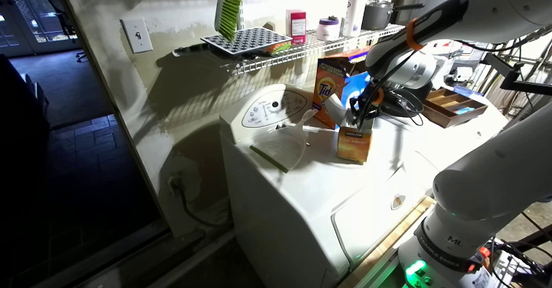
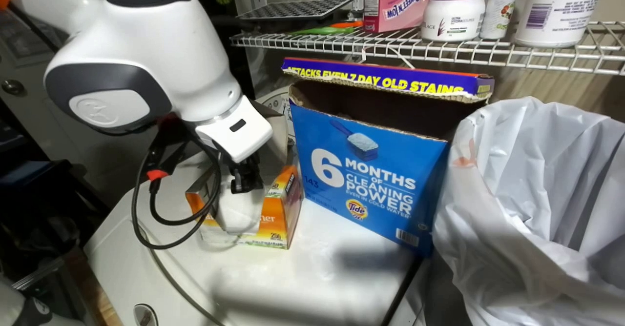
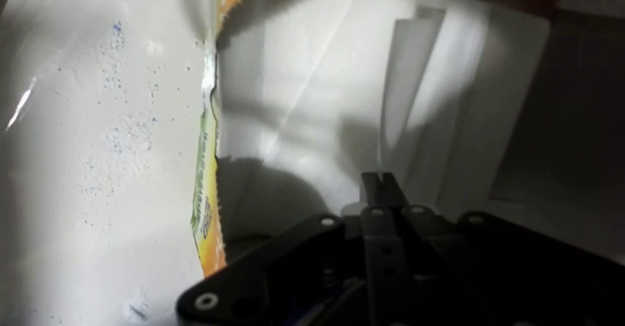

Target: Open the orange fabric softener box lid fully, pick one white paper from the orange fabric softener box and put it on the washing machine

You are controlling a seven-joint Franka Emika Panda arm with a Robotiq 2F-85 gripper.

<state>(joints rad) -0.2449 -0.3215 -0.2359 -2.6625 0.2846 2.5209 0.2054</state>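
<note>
The orange fabric softener box [image 1: 354,145] stands on the white washing machine [image 1: 297,189]; its orange front also shows in an exterior view [image 2: 274,221]. A pale panel [image 2: 279,133] rising behind it looks like the raised lid, partly hidden by the arm. My gripper [image 3: 381,175] is at the box's open top, its fingertips together on a thin edge of white paper [image 3: 407,65]. Seen from an exterior view, white paper [image 2: 239,211] bulges up beneath the fingertips, in front of the orange side. More white sheets line the box's inside in the wrist view.
A tall Tide carton [image 2: 361,179] stands close behind the box. Beside it is a white bag-lined bin [image 2: 512,209]. A clear dustpan [image 1: 280,148] lies on the washer's other side, and a wooden tray [image 1: 453,109] sits farther along. The wire shelf [image 2: 312,45] hangs above.
</note>
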